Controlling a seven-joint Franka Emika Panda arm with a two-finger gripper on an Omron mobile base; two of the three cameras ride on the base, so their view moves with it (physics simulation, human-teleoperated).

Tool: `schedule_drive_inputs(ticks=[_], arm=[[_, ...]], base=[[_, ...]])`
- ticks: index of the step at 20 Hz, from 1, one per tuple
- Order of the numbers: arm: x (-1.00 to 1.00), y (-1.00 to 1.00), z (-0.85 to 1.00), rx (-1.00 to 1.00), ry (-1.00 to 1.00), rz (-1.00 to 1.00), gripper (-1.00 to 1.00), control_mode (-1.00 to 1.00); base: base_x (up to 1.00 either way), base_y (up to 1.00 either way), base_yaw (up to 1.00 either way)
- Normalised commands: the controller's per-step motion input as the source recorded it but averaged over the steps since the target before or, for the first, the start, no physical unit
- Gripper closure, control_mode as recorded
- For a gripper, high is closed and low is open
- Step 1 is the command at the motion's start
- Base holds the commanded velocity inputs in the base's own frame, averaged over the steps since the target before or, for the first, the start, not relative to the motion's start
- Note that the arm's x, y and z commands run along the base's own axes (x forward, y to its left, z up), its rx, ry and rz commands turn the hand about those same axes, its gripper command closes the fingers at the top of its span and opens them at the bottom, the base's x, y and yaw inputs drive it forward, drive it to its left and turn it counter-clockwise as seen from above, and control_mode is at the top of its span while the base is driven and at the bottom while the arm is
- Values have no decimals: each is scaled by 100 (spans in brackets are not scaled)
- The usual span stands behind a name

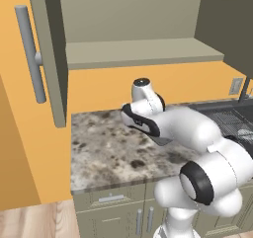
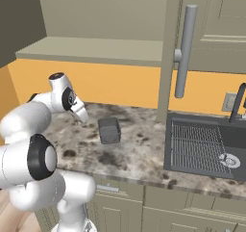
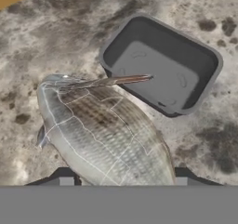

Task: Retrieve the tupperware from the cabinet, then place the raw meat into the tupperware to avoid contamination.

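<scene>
Right up against the lens in the hand view lies the raw meat [image 3: 104, 135], a whole fish with pale, silvery, scaled flanks and a thin brown fin [image 3: 111, 81] reaching toward the tub. It sits between the gripper [image 3: 122, 183]'s two dark tips, which stand apart on either flank; whether they are actually pressing on it I cannot tell. I'd judge this fish slick and soft, likely to slide or sag if pinched at the tail, so the thick middle of the body looks like the place to hold, squarely across its width. Just beyond it, the tupperware [image 3: 162, 65] stands upright and empty on the speckled stone counter [image 3: 37, 42], out of the cabinet [image 1: 138, 49] already; in the right base view the tupperware [image 2: 109, 130] sits alone mid-counter. Being light plastic, it may skid if nudged. The fish looks longer than the tub, so it may have to go in along the long side or overhang. Open counter surrounds the tub; the sink [image 2: 202, 144] is well apart to the right, the open cabinet door [image 2: 170, 53] hangs above that side, and the counter's front edge is near.
</scene>
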Motion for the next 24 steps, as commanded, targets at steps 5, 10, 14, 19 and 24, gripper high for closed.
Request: schedule_drive_inputs(ticks=[5,10,14,19,24], arm=[[-23,-7,34,2,-1,4,100,-100],[-14,-13,29,2,0,1,100,-100],[-7,-21,21,0,1,1,100,-100],[-8,-25,14,0,1,3,100,-100],[-7,-25,10,-2,1,6,100,-100]], base=[[0,0,0],[0,0,0],[0,0,0],[0,0,0],[0,0,0]])
